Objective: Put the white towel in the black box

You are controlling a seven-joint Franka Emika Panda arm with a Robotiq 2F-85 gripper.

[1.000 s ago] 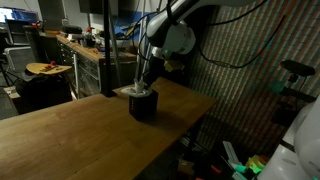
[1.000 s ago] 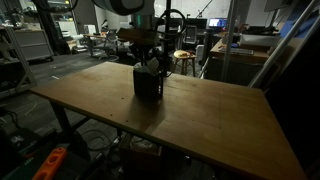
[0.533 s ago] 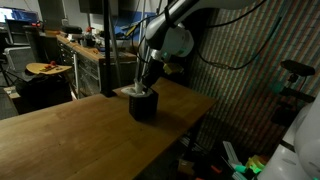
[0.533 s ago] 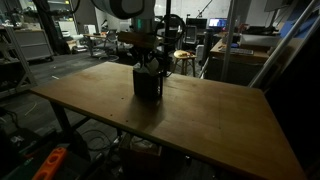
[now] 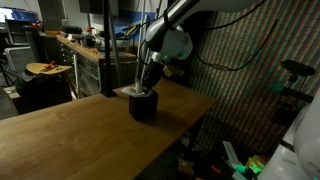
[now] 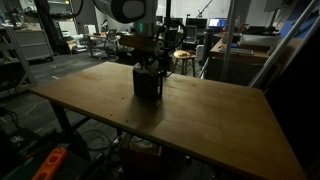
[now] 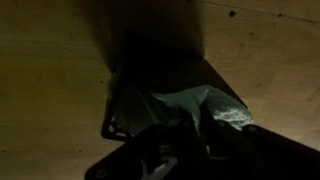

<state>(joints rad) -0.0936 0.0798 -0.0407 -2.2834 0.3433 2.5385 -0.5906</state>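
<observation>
The gripper (image 5: 147, 86) hangs at the end of the white arm, directly over the open top of the black box (image 5: 143, 107), with its tips at or just inside the rim. In both exterior views the fingers are too small and too dark against the box to separate, but they are closed and appear to grip the white towel. From the opposite side, in an exterior view, the gripper (image 6: 148, 67) again merges with the box (image 6: 148, 86) beneath it, and the box interior is hidden. The box stands upright on the wooden table (image 5: 80, 130), near the far edge. The wrist view is very dim. There, the gripper (image 7: 178, 135) fills the lower part as a black shape with no clear outline. Just above it lies the white towel (image 7: 205, 102), a pale crumpled fold set against the dark walls of the box (image 7: 150, 55), with its brightest patch to the right. The towel appears to sit inside the box, though shadow hides most of it and the fingertips appear to hold it. Bare tabletop (image 7: 50, 70) surrounds the box.
</observation>
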